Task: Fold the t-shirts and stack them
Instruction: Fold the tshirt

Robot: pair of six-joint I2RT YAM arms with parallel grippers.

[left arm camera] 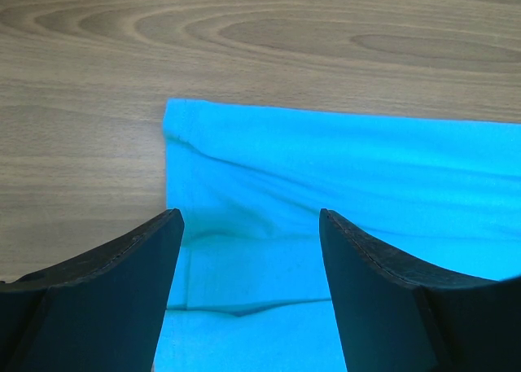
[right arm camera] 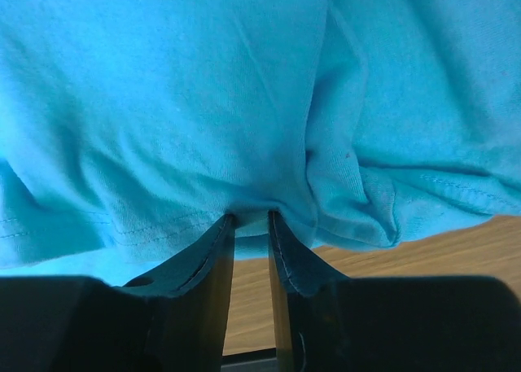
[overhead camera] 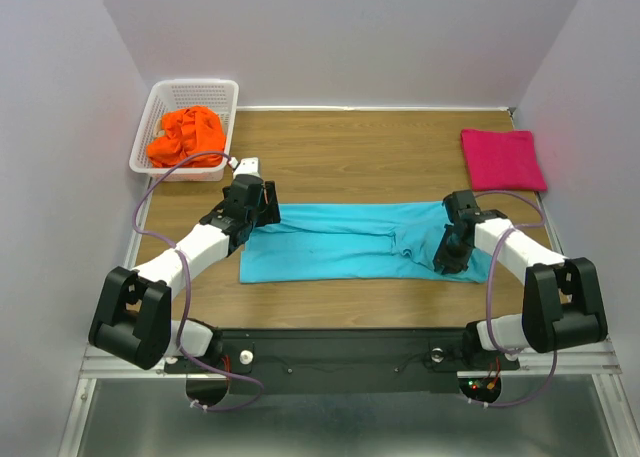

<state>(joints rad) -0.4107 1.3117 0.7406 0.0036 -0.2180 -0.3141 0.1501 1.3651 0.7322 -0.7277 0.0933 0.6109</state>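
A turquoise-blue t-shirt [overhead camera: 340,242] lies folded into a long band across the middle of the wooden table. My left gripper [overhead camera: 262,214] hovers open over its left end; in the left wrist view the cloth [left arm camera: 342,168] shows between the wide-apart fingers of the gripper [left arm camera: 249,216]. My right gripper [overhead camera: 450,252] is slightly open at the shirt's right end. In the right wrist view the fingertips [right arm camera: 251,217] stand a little apart at a hemmed edge of the bunched cloth [right arm camera: 203,103]. A magenta-pink t-shirt [overhead camera: 502,159] lies folded at the back right. A bright orange t-shirt [overhead camera: 186,134] sits crumpled in the basket.
The white lattice basket [overhead camera: 195,84] stands at the back left corner. Grey walls close in the table on three sides. Bare wood [overhead camera: 350,157] lies behind the turquoise shirt.
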